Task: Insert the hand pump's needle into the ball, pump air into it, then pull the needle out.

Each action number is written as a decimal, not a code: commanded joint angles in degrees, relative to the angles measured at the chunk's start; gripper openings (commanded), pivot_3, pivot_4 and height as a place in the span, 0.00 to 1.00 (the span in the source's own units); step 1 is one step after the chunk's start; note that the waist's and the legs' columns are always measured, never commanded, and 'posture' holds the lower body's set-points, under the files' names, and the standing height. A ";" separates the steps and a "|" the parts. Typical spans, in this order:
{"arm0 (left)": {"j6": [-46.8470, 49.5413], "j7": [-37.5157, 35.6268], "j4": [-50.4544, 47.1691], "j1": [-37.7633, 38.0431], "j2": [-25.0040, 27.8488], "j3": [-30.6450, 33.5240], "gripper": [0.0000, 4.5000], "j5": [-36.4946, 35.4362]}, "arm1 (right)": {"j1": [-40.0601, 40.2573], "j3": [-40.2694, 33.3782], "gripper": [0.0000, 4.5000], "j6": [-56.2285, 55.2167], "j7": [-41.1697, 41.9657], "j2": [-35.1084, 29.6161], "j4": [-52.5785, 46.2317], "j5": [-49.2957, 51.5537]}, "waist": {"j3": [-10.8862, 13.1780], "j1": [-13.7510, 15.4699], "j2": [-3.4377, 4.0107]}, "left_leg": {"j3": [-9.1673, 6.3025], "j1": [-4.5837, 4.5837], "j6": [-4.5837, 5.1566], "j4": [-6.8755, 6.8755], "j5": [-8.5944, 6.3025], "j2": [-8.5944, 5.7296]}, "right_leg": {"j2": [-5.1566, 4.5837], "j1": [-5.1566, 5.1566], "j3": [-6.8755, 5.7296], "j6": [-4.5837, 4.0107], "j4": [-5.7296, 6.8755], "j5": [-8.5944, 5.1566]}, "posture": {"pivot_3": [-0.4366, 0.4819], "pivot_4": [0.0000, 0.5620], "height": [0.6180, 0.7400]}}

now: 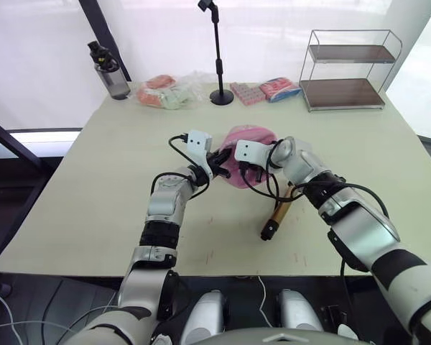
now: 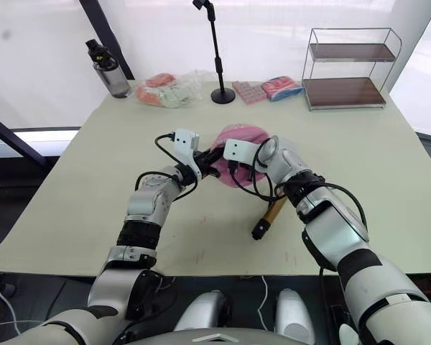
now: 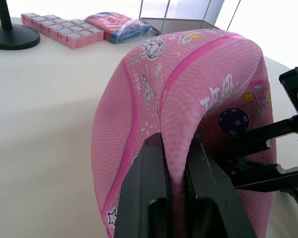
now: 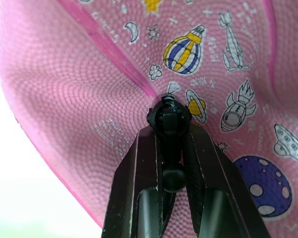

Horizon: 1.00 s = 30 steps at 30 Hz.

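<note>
Between the two grippers, mid-table, sits the ball (image 1: 246,154), limp and folded, with the left gripper (image 3: 175,186) pinched tight on a raised fold of its pink skin. Opposite it, the right gripper (image 4: 172,148) is clamped on the black fitting of the needle (image 4: 169,116), whose tip meets the ball's surface. Just to the near side of the right gripper, the hand pump (image 1: 278,213) lies flat on the table (image 1: 93,180), its hose looping up toward the ball.
</note>
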 commanded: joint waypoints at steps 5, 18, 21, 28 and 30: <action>1.06 -2.05 0.96 1.13 -0.44 -2.27 0.00 -0.26 | 5.79 -0.45 0.02 11.38 0.83 -5.31 -8.24 -1.64 | 0.46 0.72 0.16 | -0.82 -0.13 0.07 -0.02 -0.04 -0.75 | -0.33 -0.02 -0.20 0.16 -0.09 -0.09 | 0.48 0.27 0.96; 0.99 -1.81 1.01 0.93 0.62 -2.13 0.00 -0.51 | 11.78 -4.15 0.81 15.83 -0.42 -8.50 -23.14 1.64 | 0.71 1.60 0.26 | -4.28 -0.05 -0.02 -0.65 0.02 -2.99 | -0.52 -0.28 -0.20 0.21 -0.48 -0.08 | 0.48 0.27 0.96; 0.97 -1.80 1.00 0.90 0.73 -2.26 0.00 -0.54 | 13.30 -5.81 0.99 15.86 -0.76 -10.28 -27.96 3.14 | 0.87 1.68 0.33 | -4.73 -0.05 -0.02 -0.68 0.02 -3.20 | -0.51 -0.30 -0.25 0.22 -0.49 -0.09 | 0.48 0.27 0.96; 0.82 -2.19 0.47 0.86 0.84 -2.91 0.00 -0.44 | 18.89 -13.05 0.99 16.23 -0.64 -13.91 -41.86 9.69 | 1.14 2.94 0.34 | -5.63 -0.37 -0.24 -0.74 0.15 -3.95 | -0.63 -0.68 -0.24 0.36 -0.52 -0.19 | 0.48 0.27 0.96; 0.72 -2.26 0.42 0.80 0.86 -3.07 0.00 -0.40 | 21.71 -16.18 0.99 15.30 -0.64 -14.82 -45.55 12.68 | 1.14 2.97 0.34 | -5.63 -0.84 -0.27 -0.71 0.19 -3.99 | -0.67 -1.13 -0.22 0.37 -0.52 -0.18 | 0.48 0.27 0.96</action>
